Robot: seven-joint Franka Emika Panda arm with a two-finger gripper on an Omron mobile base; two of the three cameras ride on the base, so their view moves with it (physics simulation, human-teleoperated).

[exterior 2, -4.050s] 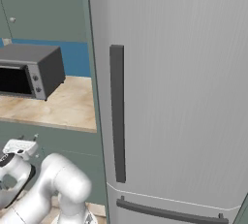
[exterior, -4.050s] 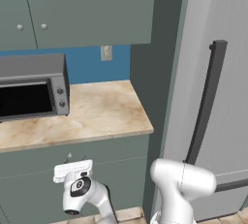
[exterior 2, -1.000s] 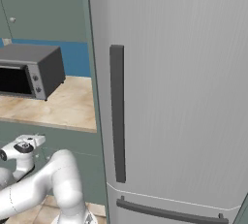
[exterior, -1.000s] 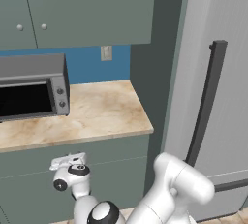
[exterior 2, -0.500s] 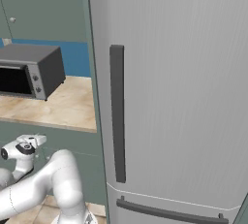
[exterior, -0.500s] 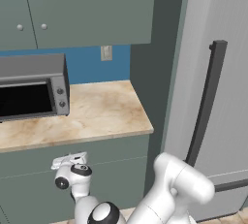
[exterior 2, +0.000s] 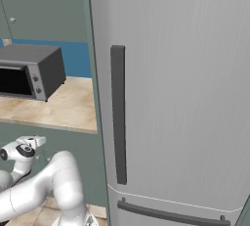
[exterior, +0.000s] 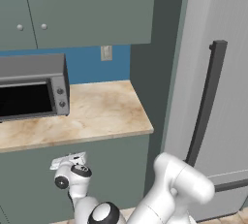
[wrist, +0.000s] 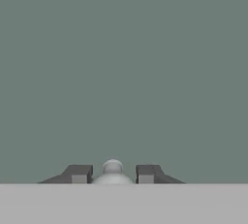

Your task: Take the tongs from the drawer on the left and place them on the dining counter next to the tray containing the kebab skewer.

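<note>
The drawer (exterior: pixel 109 152) is the flat grey-green front just under the beige counter, and it has just begun to open. My gripper (exterior: pixel 68 160) presses against its left part, also seen low on the left in the right base view as the gripper (exterior 2: pixel 30 142). In the hand view the drawer front (wrist: pixel 124 72) spans the picture and the small round silver knob (wrist: pixel 112 168) sits between my two dark fingertips (wrist: pixel 79 172), which are shut on it. The tongs, the dining counter, the tray and the kebab skewer are out of view.
A toaster oven (exterior: pixel 31 87) stands on the short beige counter (exterior: pixel 101 114) above the drawer. A tall grey fridge (exterior 2: pixel 180 98) with a dark vertical handle (exterior: pixel 206 102) stands right beside it. Grey-green wall cabinets (exterior: pixel 87 9) hang above.
Over the last few seconds the hand rose a little to the drawer front. In the last second the arm has barely moved and the fingers have closed in on the knob.
</note>
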